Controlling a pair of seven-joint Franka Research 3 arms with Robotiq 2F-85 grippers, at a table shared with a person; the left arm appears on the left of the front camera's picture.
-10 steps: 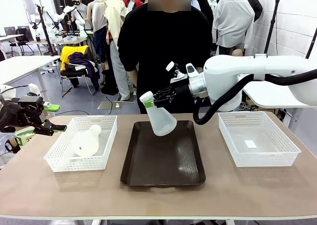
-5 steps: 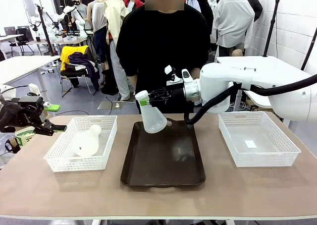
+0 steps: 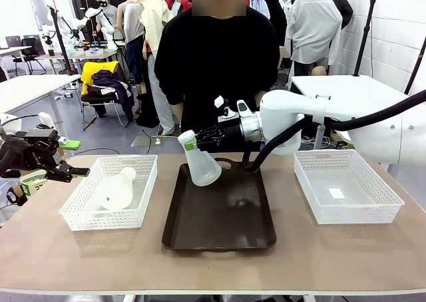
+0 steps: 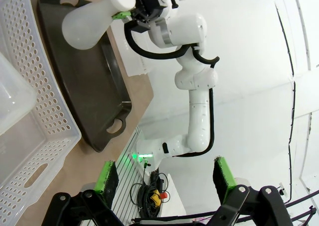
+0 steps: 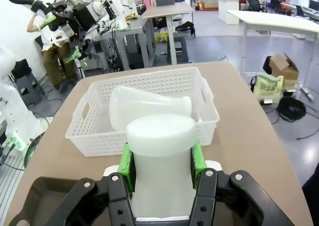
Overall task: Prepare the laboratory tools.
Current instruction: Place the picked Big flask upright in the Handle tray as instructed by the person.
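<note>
My right gripper [image 3: 193, 143] is shut on the neck of a frosted-white conical flask [image 3: 202, 167]. The flask hangs tilted, with its base low over the far left part of the dark brown tray [image 3: 219, 215]. In the right wrist view the green pads [image 5: 124, 169] clamp that flask's neck [image 5: 160, 151]. A second, alike flask [image 3: 117, 189] lies on its side in the left white mesh basket [image 3: 143, 182]; it is also the flask [image 5: 144, 106] lying beyond my right gripper. My left gripper [image 3: 64, 173] waits open beside the table's left edge, empty [image 4: 164, 178].
An empty white mesh basket [image 3: 386, 195] stands to the right of the tray. A person in black stands at the far side, behind the tray. The left wrist view shows the held flask [image 4: 92, 19], the tray [image 4: 94, 86] and the basket wall [image 4: 35, 81].
My right gripper has carried the flask left and down, from above the tray's middle to low over its far left part. The left arm has stayed still.
</note>
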